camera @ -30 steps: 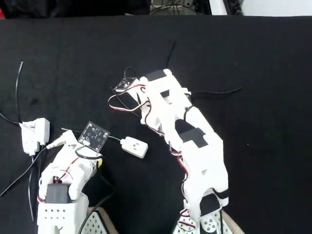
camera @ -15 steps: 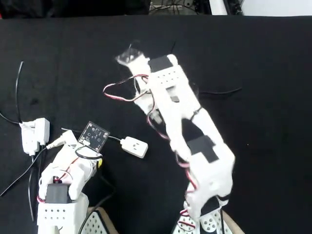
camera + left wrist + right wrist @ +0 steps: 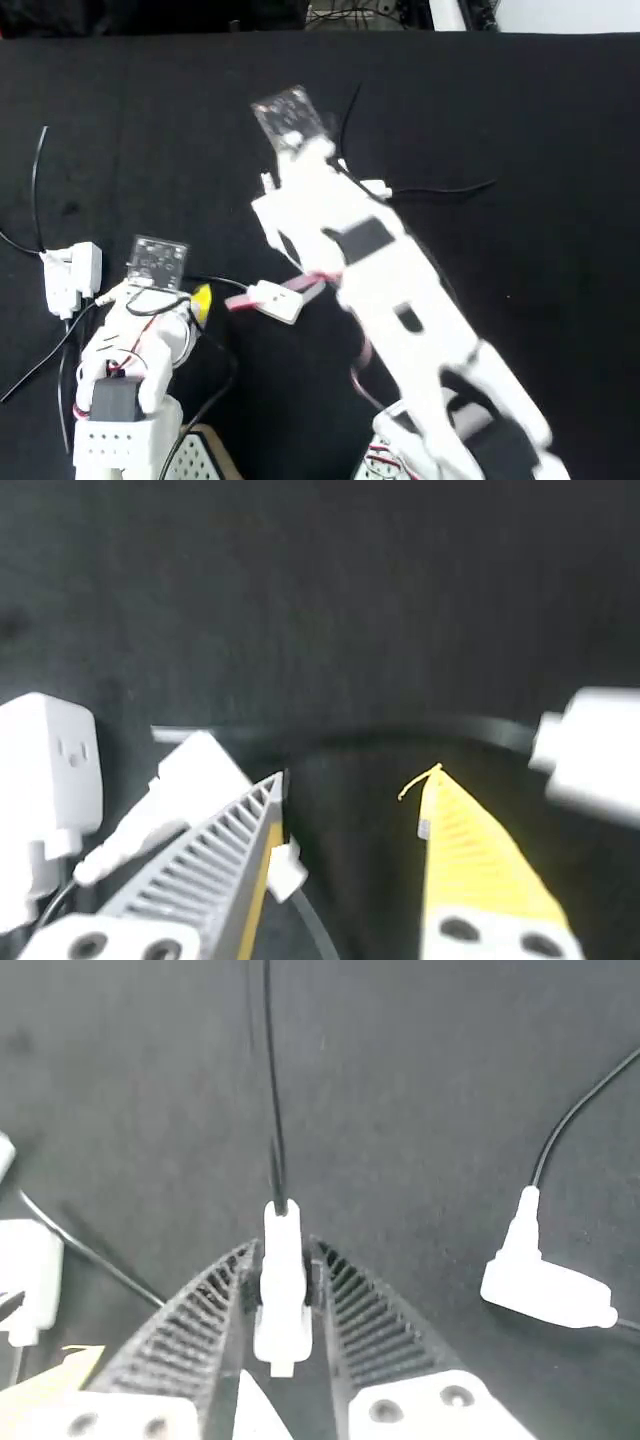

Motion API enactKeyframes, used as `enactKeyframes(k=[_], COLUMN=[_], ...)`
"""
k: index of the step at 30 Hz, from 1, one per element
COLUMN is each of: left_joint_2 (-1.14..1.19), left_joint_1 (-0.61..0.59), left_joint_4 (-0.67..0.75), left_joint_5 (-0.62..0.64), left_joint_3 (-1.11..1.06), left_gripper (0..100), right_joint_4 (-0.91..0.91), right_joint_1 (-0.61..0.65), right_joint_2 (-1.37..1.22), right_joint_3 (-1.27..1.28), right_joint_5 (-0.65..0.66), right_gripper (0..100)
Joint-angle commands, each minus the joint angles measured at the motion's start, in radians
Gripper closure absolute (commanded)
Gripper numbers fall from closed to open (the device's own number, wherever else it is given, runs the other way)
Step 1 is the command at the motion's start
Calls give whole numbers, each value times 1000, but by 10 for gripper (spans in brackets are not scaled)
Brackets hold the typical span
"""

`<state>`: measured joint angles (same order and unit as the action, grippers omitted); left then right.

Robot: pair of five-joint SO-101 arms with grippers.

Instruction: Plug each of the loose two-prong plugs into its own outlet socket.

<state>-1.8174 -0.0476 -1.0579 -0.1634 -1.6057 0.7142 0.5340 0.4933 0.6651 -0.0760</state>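
My right gripper (image 3: 283, 1260) is shut on a white two-prong plug (image 3: 281, 1290), and its black cord (image 3: 270, 1080) runs away over the cloth. A second loose plug (image 3: 545, 1288) lies beside it, also visible beside the right arm as a plug (image 3: 375, 187). A white outlet socket (image 3: 275, 300) lies between the arms, close to my left gripper (image 3: 355, 780), which is open and holds nothing. That socket (image 3: 595, 755) lies just past its yellow finger (image 3: 470, 850). Another socket block (image 3: 70, 275) with a plug in it sits at the far left.
The table is covered with black cloth (image 3: 520, 120). Thin black cords (image 3: 440, 190) trail across it, one looping at the left edge (image 3: 38, 170). A cord (image 3: 400, 735) crosses ahead of the left gripper. The right arm (image 3: 380, 280) spans the table's middle.
The right arm has stretched out farther across the table, its wrist now higher and farther back. The left wrist has turned, bringing its yellow finger into sight.
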Motion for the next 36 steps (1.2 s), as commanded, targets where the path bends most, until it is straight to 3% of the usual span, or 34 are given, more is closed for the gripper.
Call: enactKeyframes(k=[1,5,8,12,19,27,36], left_joint_2=[-6,-6,-6,-6,-6,-6,-6], left_joint_1=[127,315,371,371,371,265,259], left_joint_4=[72,250,334,350,367,388,384], left_joint_5=[123,140,143,172,233,229,227], left_joint_3=[111,105,68,65,61,48,48], left_gripper=[775,775,775,741,722,722,722], right_joint_4=[-152,-167,-167,-41,213,321,393], right_joint_1=[12,57,68,60,203,235,239], right_joint_2=[231,343,387,433,526,542,510], right_joint_3=[166,259,288,246,188,136,88], right_joint_5=[-52,-55,-55,-52,5,5,5], right_gripper=[987,987,987,987,987,987,987])
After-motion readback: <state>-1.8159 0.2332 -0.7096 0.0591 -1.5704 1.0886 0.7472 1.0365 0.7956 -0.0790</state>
